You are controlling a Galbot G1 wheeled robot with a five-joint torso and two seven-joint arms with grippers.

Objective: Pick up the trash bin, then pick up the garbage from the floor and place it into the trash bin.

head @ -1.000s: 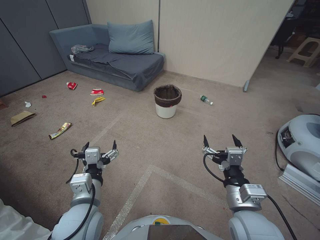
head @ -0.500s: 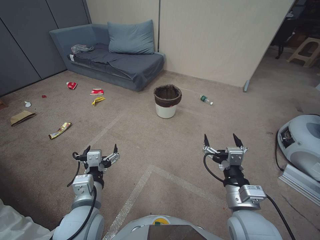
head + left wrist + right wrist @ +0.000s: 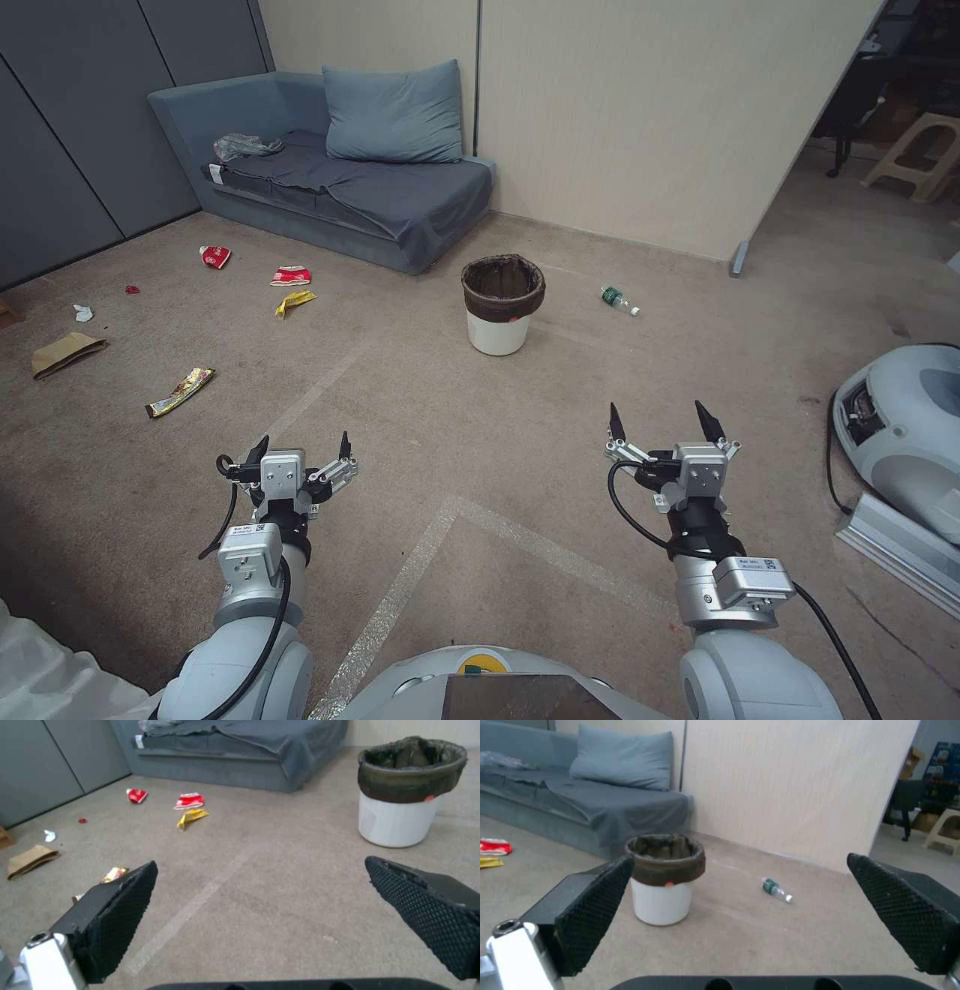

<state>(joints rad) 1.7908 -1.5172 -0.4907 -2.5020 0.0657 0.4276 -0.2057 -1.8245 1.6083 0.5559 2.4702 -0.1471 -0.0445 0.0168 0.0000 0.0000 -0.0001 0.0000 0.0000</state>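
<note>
The white trash bin (image 3: 501, 303) with a dark liner stands upright on the carpet ahead, near the sofa corner; it also appears in the left wrist view (image 3: 406, 795) and right wrist view (image 3: 664, 879). Garbage lies scattered: a clear bottle (image 3: 619, 300) right of the bin, red-and-white cups (image 3: 214, 256) (image 3: 291, 275), a yellow wrapper (image 3: 293, 301), a gold wrapper (image 3: 181, 391), a brown paper bag (image 3: 66, 352) and small scraps (image 3: 84, 313) at left. My left gripper (image 3: 302, 447) and right gripper (image 3: 661, 421) hang open and empty, well short of the bin.
A grey sofa (image 3: 340, 180) with a cushion stands behind the bin against a beige wall. Another machine (image 3: 905, 430) with a cable sits at the right. Pale tape lines cross the carpet. White fabric (image 3: 40, 670) lies at the lower left.
My left arm has barely moved. The right arm has barely shifted. Bin and litter lie as before.
</note>
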